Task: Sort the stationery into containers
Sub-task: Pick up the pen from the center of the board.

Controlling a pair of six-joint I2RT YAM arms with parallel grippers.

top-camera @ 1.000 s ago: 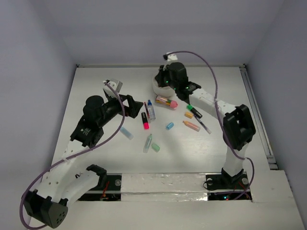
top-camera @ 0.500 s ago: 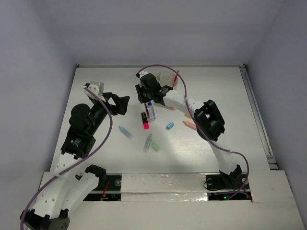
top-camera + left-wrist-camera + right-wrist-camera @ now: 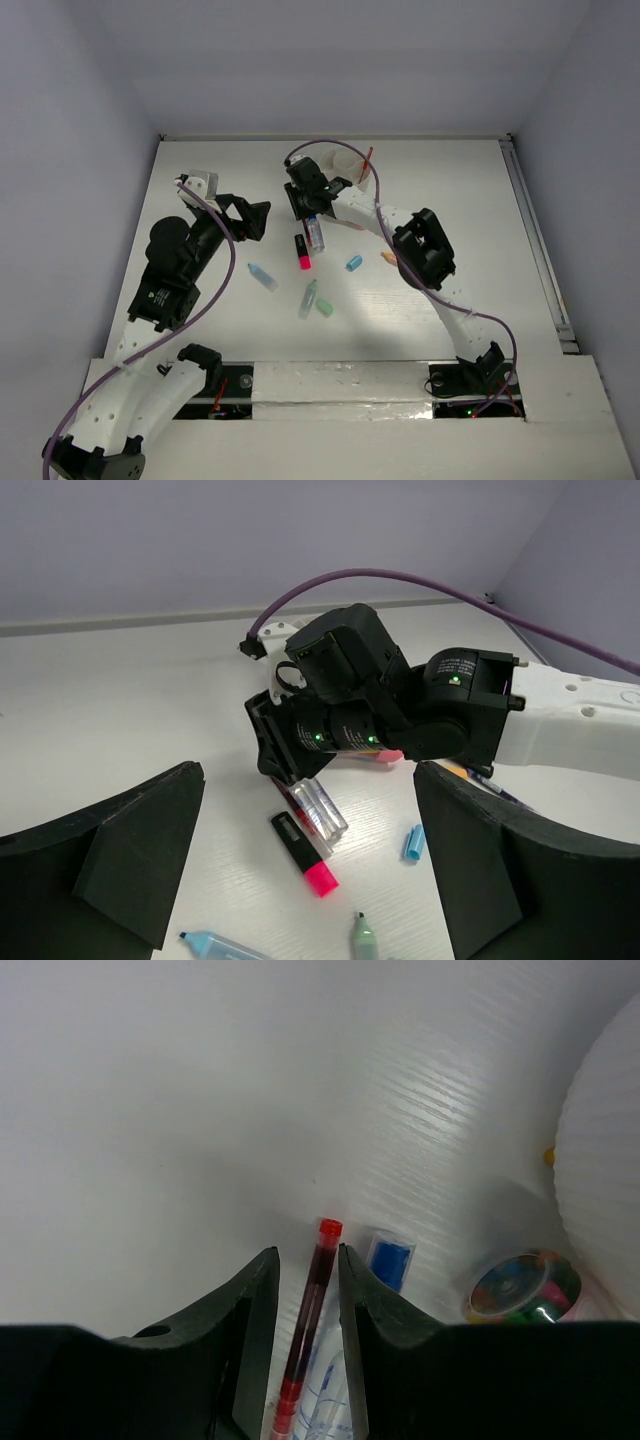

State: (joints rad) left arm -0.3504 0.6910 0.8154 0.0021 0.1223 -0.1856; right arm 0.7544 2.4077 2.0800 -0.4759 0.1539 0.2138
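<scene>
My right gripper (image 3: 303, 205) is low over the table, open narrowly, with its jaws on either side of a thin red pen (image 3: 312, 1305) that lies flat, close to the right finger. A clear marker with a blue cap (image 3: 315, 232) lies against the pen. The white cup (image 3: 346, 165) stands just behind, with a red pen (image 3: 368, 160) sticking out of it. My left gripper (image 3: 248, 213) is open and empty, to the left of the pile. A black and pink highlighter (image 3: 301, 251), a blue cap (image 3: 353, 263), a light-blue highlighter (image 3: 262, 277) and a green marker (image 3: 308, 298) lie loose.
A round pack of coloured pens (image 3: 522, 1288) lies beside the cup's wall (image 3: 605, 1160). A green piece (image 3: 324, 307) and an orange piece (image 3: 388, 257) lie near the right arm. The white walls close the table at the back and on both sides.
My right gripper has swung from over the cup to the left and down onto the red pen. A red pen now stands in the cup. My left arm has pulled back to the left.
</scene>
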